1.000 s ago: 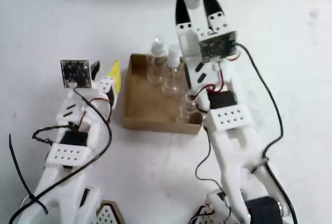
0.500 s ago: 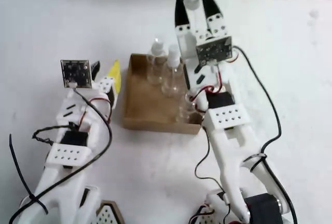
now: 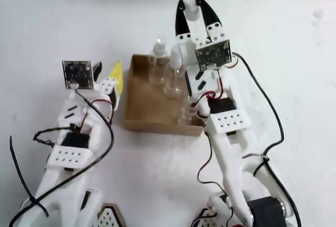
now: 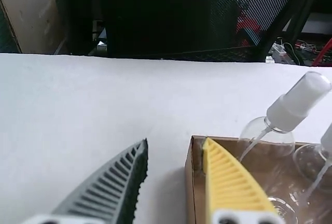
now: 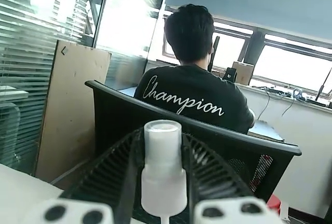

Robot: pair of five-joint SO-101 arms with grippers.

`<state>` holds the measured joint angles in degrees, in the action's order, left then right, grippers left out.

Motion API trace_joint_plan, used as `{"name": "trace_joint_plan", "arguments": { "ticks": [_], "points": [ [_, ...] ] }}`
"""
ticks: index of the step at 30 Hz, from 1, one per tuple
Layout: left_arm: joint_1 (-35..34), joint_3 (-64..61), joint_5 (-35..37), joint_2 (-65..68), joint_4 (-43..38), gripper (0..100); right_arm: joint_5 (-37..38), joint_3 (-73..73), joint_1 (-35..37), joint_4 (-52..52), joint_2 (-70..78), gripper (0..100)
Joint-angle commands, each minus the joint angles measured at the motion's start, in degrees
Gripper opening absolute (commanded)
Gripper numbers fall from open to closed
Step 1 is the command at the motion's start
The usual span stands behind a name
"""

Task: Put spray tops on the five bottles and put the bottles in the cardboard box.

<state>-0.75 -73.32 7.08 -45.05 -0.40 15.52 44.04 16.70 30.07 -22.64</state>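
My right gripper [image 3: 191,6] is raised over the table just beyond the cardboard box [image 3: 144,106], shut on a white spray top [image 3: 191,2]. In the right wrist view the spray top [image 5: 163,167] stands upright between the black fingers [image 5: 114,172]. Two clear bottles with spray tops [image 3: 157,59] [image 3: 175,69] stand in the box's far right part. A third clear bottle [image 3: 188,109] sits at its near right corner, partly hidden by the right arm. My left gripper [image 3: 106,74] is open beside the box's left wall, its yellow finger [image 4: 228,187] over the box wall [image 4: 190,182].
White table all around the box. A capped bottle [image 4: 290,110] shows in the left wrist view, a second bottle [image 4: 319,156] beside it. Both arm bodies and their cables lie along the near side. A black chair and a seated person are beyond the table.
The right gripper, still holding the spray top, has drawn back slightly toward the box and shifted a little left. The left arm has stayed put.
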Motion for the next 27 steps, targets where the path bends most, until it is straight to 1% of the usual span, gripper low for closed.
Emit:
{"name": "trace_joint_plan", "arguments": {
  "ticks": [1,7,20,27],
  "points": [
    [0.7,0.3,-0.6,-1.6,-1.5,16,0.9,-0.8,-1.1,0.1,-2.4,1.5],
    [0.7,0.3,-0.6,-1.6,-1.5,16,0.5,-2.2,-3.1,0.2,-2.5,1.5],
    [0.7,0.3,-0.7,-1.6,-1.5,16,0.5,-3.1,-3.3,-0.1,-2.3,1.5],
    [0.6,0.3,-0.7,-1.5,-1.5,16,0.6,-3.4,-1.8,0.1,-4.1,1.5]
  ]
}}
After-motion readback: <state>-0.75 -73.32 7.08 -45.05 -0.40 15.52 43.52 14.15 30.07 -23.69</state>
